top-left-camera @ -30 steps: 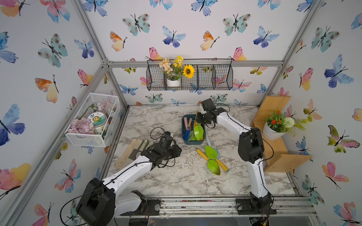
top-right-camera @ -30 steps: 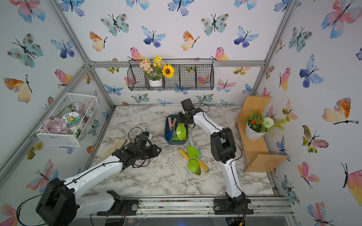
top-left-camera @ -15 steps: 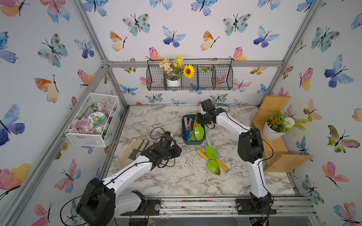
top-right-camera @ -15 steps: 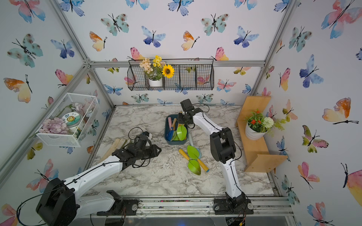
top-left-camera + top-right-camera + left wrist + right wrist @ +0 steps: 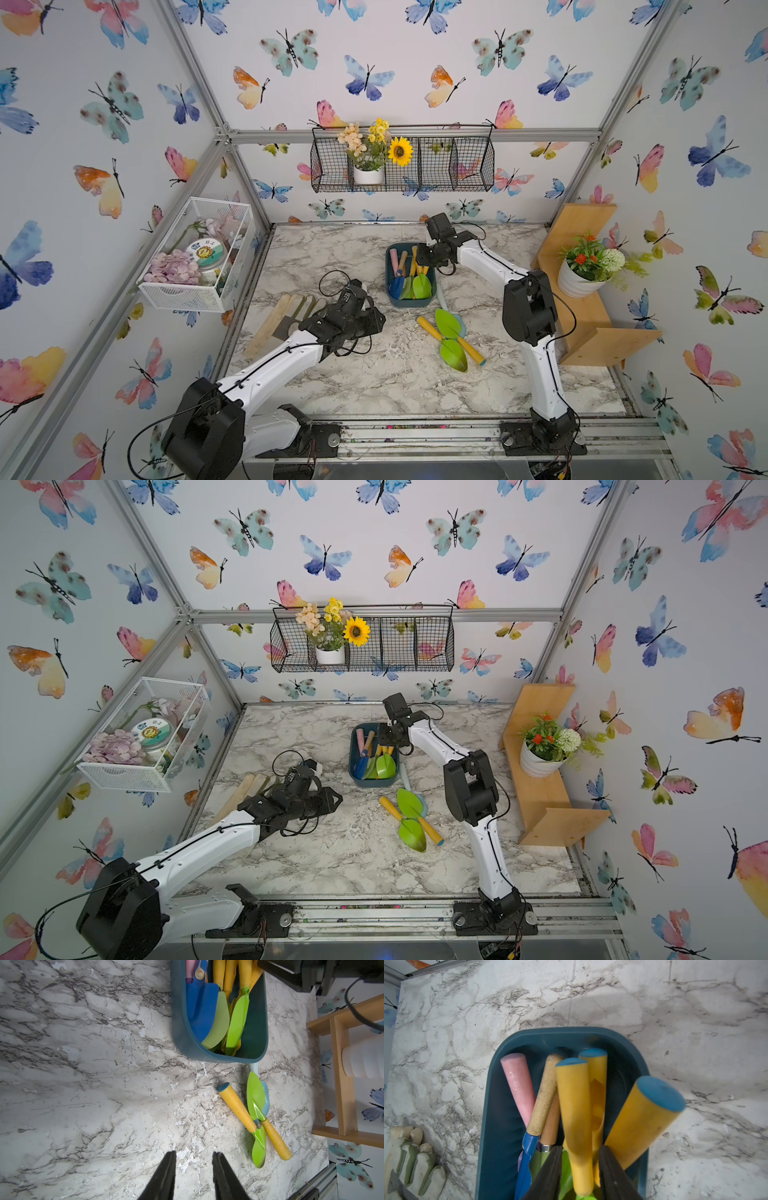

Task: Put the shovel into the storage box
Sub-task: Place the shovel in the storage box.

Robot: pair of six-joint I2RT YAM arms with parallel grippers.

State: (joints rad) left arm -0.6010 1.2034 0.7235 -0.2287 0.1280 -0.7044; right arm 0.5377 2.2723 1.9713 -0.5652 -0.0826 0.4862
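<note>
The right tool (image 5: 580, 1148) straddles the yellow handle of a green shovel (image 5: 574, 1105), jaws slightly apart and not pinching it. The shovel lies lengthwise in the storage box (image 5: 560, 1031), handle toward the back wall, blade toward the robot's bases. The left tool (image 5: 194, 1154) hovers spread over bare table (image 5: 83, 1084).

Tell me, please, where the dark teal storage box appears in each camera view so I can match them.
In a top view: storage box mid-table, toward the back wall.
In a top view: storage box likewise mid-table.
Left wrist: storage box beyond the left gripper, partly out of frame.
Right wrist: storage box mid-picture, under the right gripper.
Shared landmark: the pink handle inside it.
</note>
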